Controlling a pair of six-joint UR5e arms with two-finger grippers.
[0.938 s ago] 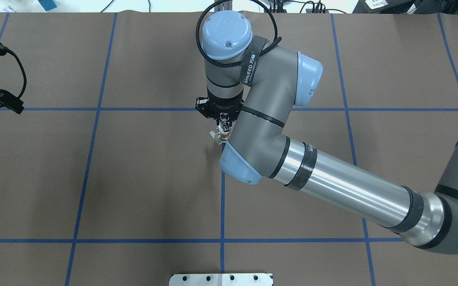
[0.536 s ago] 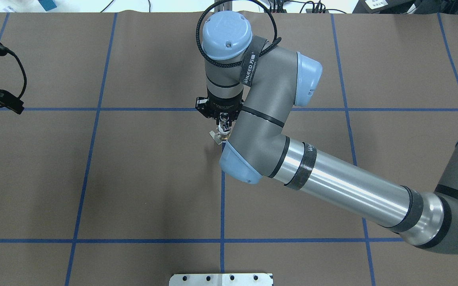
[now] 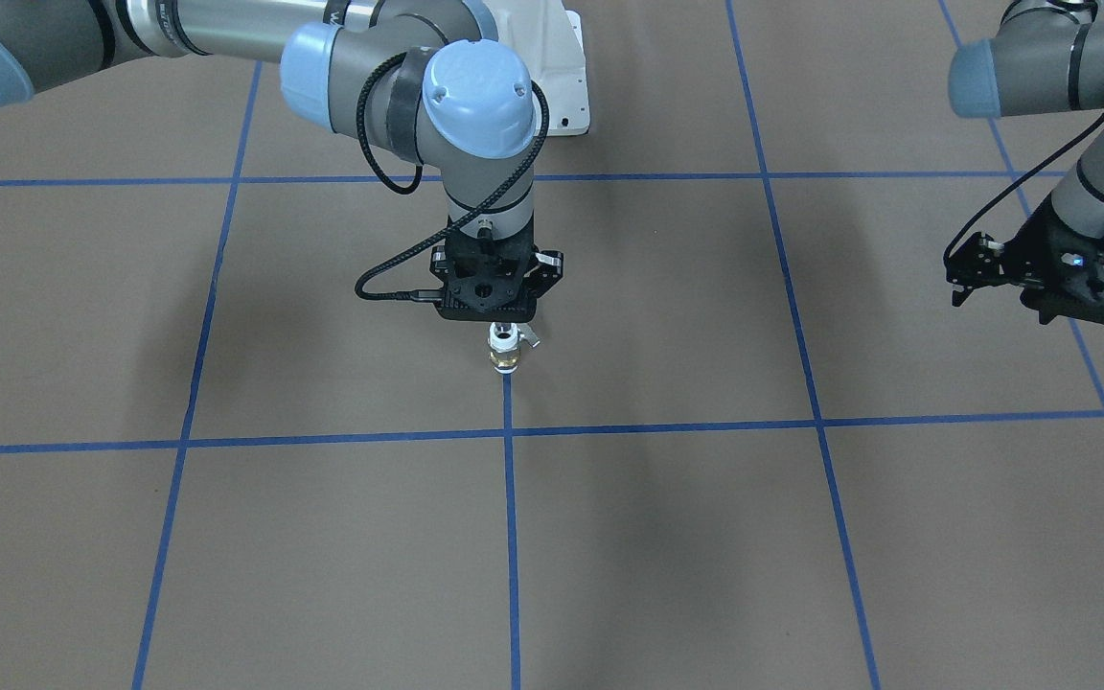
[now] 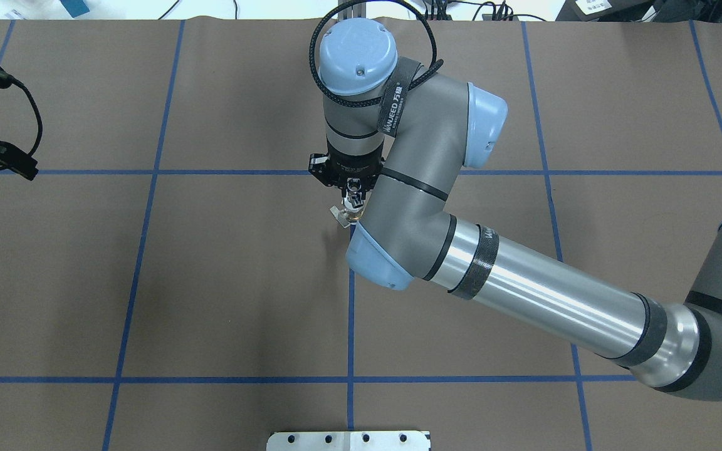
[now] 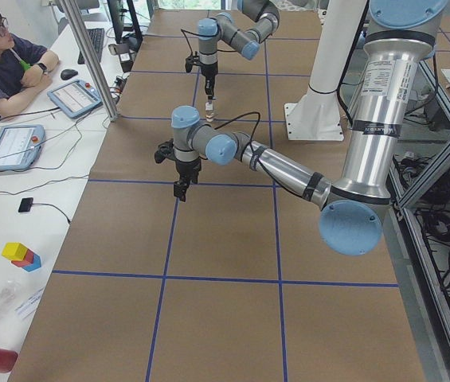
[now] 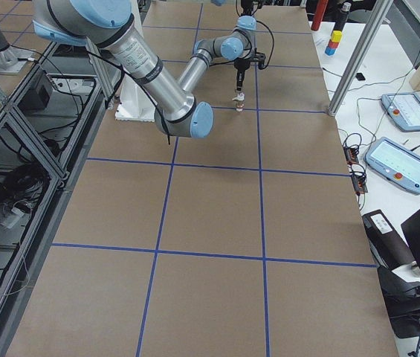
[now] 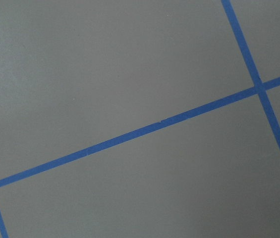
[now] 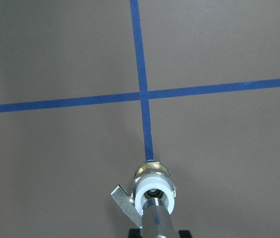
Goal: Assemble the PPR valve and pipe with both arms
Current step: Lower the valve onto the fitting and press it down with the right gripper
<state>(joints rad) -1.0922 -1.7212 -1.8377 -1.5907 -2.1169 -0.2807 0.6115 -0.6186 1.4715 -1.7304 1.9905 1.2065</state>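
Note:
The PPR valve (image 8: 153,183) stands upright on the brown mat at the end of a blue tape line, with white ends, a brass band and a silver lever (image 8: 124,202). It also shows in the front view (image 3: 505,358) and the overhead view (image 4: 348,217). My right gripper (image 3: 504,328) points straight down and is shut on the silver pipe (image 8: 155,221), whose lower end is just above the valve's top white end. My left gripper (image 3: 960,284) hangs far off at the table's left side (image 4: 22,168). It holds nothing and looks open.
The white bolted base (image 4: 348,440) sits at the robot's edge of the table. My right forearm (image 4: 543,294) spans the right half of the mat. An operator (image 5: 1,56) sits at a side table with tablets beyond the far edge.
My left gripper has stayed where it was. My right gripper, the pipe and the valve have not visibly moved.

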